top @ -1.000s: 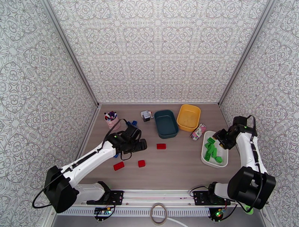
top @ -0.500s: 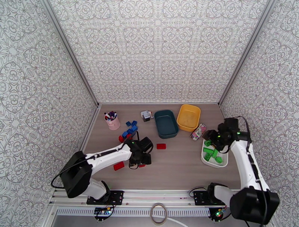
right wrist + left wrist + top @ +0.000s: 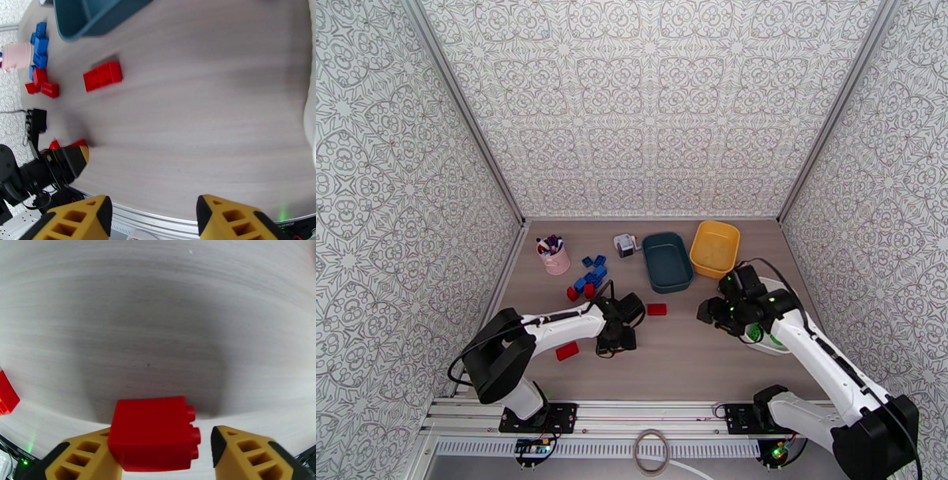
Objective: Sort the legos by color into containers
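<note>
Left wrist view: our left gripper (image 3: 161,445) sits spread astride a red lego (image 3: 152,425) (light, stiff, slick, we judge), best pinched across flat sides.

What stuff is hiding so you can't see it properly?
Green legos: top view, the right arm covers most of the white tub, so no counting them.
Red lego between the left claw fingers: top view, the claw hides it.
Teal tub: right wrist view, top edge cuts it off.
Pens in the pink cup: top view, too small to count.
</note>
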Robot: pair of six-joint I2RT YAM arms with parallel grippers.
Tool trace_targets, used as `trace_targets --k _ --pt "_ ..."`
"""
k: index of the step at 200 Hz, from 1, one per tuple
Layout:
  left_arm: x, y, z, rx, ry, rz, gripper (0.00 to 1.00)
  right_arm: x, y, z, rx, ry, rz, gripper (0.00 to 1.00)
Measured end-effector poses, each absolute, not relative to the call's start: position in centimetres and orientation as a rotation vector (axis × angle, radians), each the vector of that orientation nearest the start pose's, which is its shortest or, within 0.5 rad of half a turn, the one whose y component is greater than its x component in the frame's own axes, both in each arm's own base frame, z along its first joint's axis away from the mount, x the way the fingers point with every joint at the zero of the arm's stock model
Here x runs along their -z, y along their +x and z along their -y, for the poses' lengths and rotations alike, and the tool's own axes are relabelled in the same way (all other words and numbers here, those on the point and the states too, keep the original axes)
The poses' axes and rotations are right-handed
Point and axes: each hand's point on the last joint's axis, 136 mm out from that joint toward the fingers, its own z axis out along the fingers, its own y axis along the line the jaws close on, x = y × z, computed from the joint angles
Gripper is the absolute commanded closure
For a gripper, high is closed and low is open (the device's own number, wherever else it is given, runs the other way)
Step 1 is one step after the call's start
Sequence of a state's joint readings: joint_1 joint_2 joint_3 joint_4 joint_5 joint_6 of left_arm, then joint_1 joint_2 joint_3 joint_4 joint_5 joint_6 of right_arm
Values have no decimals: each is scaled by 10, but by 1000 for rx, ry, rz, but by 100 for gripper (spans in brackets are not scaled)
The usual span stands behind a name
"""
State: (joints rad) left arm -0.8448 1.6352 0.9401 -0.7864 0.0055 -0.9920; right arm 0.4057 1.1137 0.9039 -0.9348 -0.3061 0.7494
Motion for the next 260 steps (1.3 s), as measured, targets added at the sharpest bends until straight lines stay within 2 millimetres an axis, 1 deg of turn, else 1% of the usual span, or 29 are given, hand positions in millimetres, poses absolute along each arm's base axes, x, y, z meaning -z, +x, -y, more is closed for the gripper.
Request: trace_targets --k 17,29,44,66,93,111,135,159,180,202,220,236,248,260 --pt "-21 190 215 119 -230 -3079 59 -139 210 -153 -714 391 -2844 42" --pt "-22 190 215 125 -232 -3076 62 -138 209 -156 -720 391 -2845 42" --pt "-22 190 215 128 -233 -3074 65 -137 209 -158 -726 391 -2842 42" --pt "-27 192 216 149 -235 -3063 65 -138 212 -159 -734 392 -2832 41" --pt "-46 202 226 280 -241 -3018 67 -133 215 -158 -703 402 -2845 38" --pt "-65 219 238 391 -238 -2969 67 -131 222 -157 -658 417 -2856 38" --pt "-97 251 254 545 -216 -2882 67 -138 242 -153 -627 452 -2833 37" --pt "-130 285 272 671 -174 -2798 68 -151 268 -137 -632 549 -2769 37" --pt "-149 313 291 768 -127 -2745 68 -157 290 -123 -638 624 -2726 37" --pt "-155 337 312 840 -79 -2728 69 -158 307 -111 -661 693 -2700 38" --pt "-153 357 331 896 -54 -2722 69 -160 318 -103 -677 735 -2688 38" --pt "-151 374 346 937 -39 -2717 66 -164 326 -101 -693 744 -2677 38" --pt "-152 387 357 964 -29 -2706 61 -168 332 -102 -707 739 -2670 38" --pt "-153 399 367 987 -18 -2693 49 -170 336 -104 -718 734 -2667 38"
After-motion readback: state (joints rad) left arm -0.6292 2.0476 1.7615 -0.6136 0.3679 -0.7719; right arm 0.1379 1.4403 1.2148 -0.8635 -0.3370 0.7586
